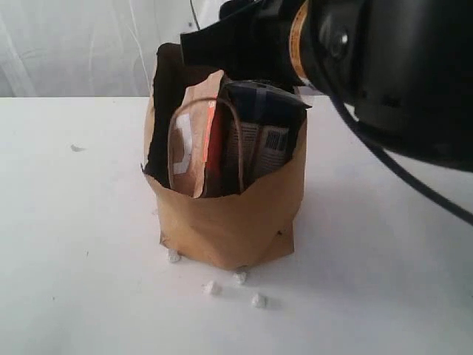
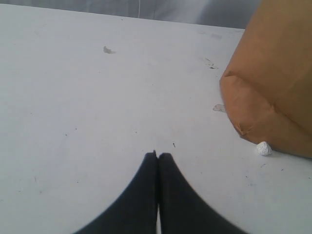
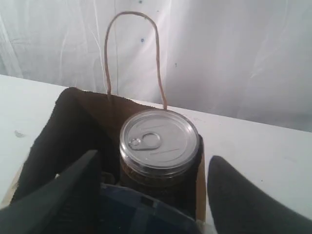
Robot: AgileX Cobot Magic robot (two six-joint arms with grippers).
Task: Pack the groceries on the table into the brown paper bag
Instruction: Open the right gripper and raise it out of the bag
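The brown paper bag (image 1: 229,229) stands upright in the middle of the table (image 1: 74,259). A brown pouch with an orange strip (image 1: 194,155) and a long dark-blue packet (image 1: 266,118) stick up out of it. In the right wrist view a dark can with a silver pull-tab lid (image 3: 158,139) stands inside the bag (image 3: 112,109) behind the packet (image 3: 141,214). My right gripper (image 3: 152,156) is open, one finger on each side of the can with gaps showing. My left gripper (image 2: 157,155) is shut and empty, low over the table (image 2: 97,107) beside the bag (image 2: 273,73).
Small white crumbs (image 1: 212,287) lie on the table by the bag's base, one also in the left wrist view (image 2: 263,148). The right arm (image 1: 369,52) hangs over the bag's far right corner. A cord handle (image 3: 131,14) stands up from the bag's rim.
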